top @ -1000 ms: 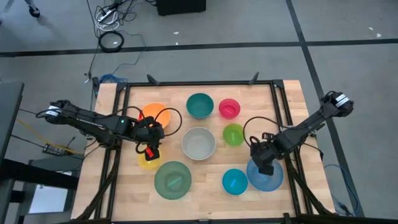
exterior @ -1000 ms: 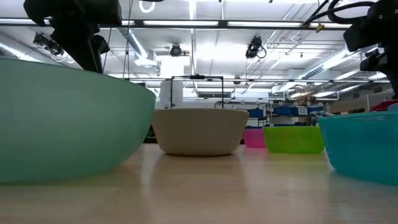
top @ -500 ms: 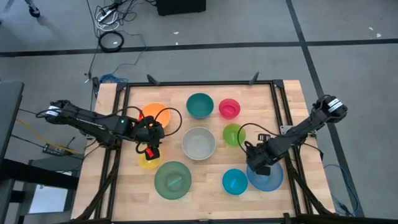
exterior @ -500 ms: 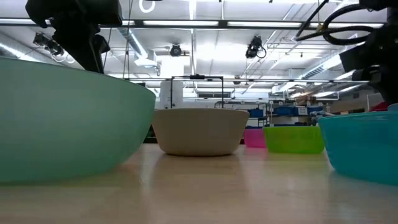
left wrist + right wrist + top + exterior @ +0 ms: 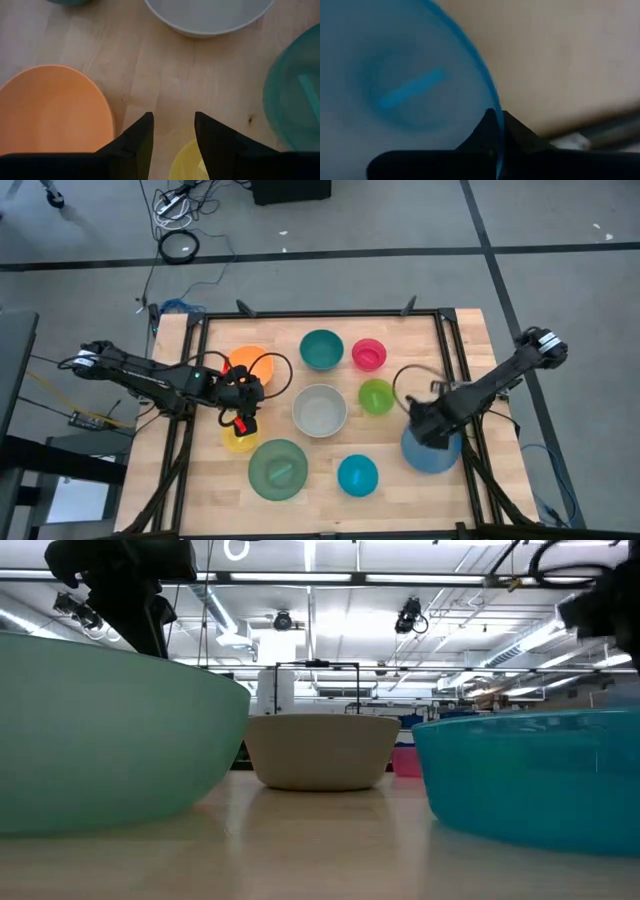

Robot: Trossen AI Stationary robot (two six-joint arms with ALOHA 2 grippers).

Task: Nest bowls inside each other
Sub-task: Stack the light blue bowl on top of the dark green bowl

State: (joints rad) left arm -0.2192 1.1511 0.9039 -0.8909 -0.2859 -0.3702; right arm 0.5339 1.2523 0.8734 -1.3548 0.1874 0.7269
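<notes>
Nine bowls stand on the wooden table: orange [image 5: 248,365], teal [image 5: 321,349], pink [image 5: 368,354], lime green [image 5: 375,396], grey-white [image 5: 319,410], yellow [image 5: 238,440], pale green [image 5: 277,469], cyan [image 5: 357,476] and blue [image 5: 431,454]. My right gripper [image 5: 434,432] is shut on the blue bowl [image 5: 405,85] at the near right. My left gripper [image 5: 172,131] hangs open over bare wood between the orange bowl [image 5: 50,110] and the yellow bowl [image 5: 187,162], touching nothing. My right gripper pinches the blue bowl's rim [image 5: 493,131] on its far side, one finger inside the bowl and one outside. The fingers come from above, pointing steeply down. Whether the bowl's base is off the table, I cannot tell.
In the low view the pale green bowl [image 5: 100,730] and the cyan bowl [image 5: 530,780] stand close to the camera, the grey-white one [image 5: 320,750] behind them. A black frame [image 5: 445,350] runs along the table's edges. Bare wood lies between the bowls.
My right gripper swung toward the cyan bowl, then drew back toward the right and rose a little, tipping steeper. It has shut on the blue bowl's rim. The cyan bowl has slid along the table toward the left and near edge.
</notes>
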